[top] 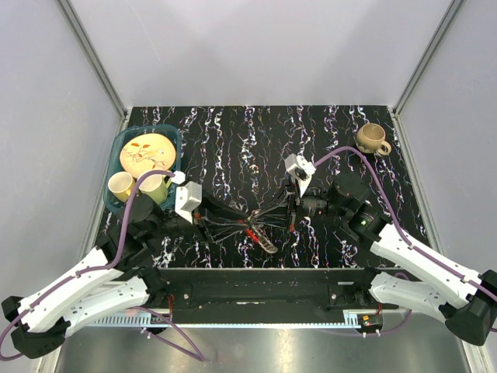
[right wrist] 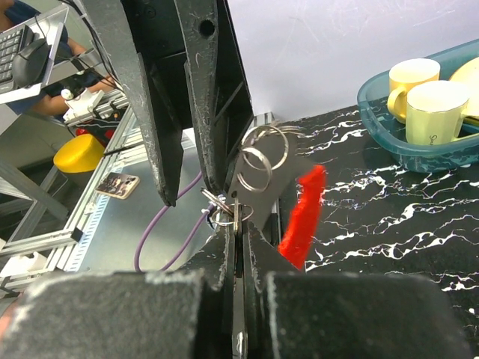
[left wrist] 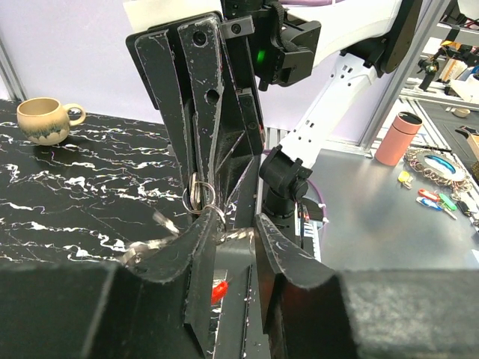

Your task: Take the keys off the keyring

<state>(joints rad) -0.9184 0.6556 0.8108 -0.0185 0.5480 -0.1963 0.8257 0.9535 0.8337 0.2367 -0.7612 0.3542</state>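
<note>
The keys [top: 264, 242] are a small silvery bunch with a red piece [top: 250, 233], near the table's front middle. My right gripper [right wrist: 238, 224] is shut on a flat key at the keyring [right wrist: 232, 213]. More linked rings [right wrist: 260, 155] and the red piece [right wrist: 303, 217] hang just behind it. My left gripper [left wrist: 236, 228] is open, its jaws apart. Its left finger [left wrist: 187, 247] tip touches the keyring [left wrist: 200, 196], which the right gripper holds from the side. A blurred silvery key [left wrist: 146, 250] sticks out to the left. Both grippers' tips meet in the top view, the left gripper [top: 242, 225] and the right gripper [top: 260, 221].
A teal tub [top: 116, 167] with a yellow plate and two cups stands at the back left and shows in the right wrist view [right wrist: 419, 142]. A brown mug [top: 373, 138] stands at the back right. Purple cables run along both arms.
</note>
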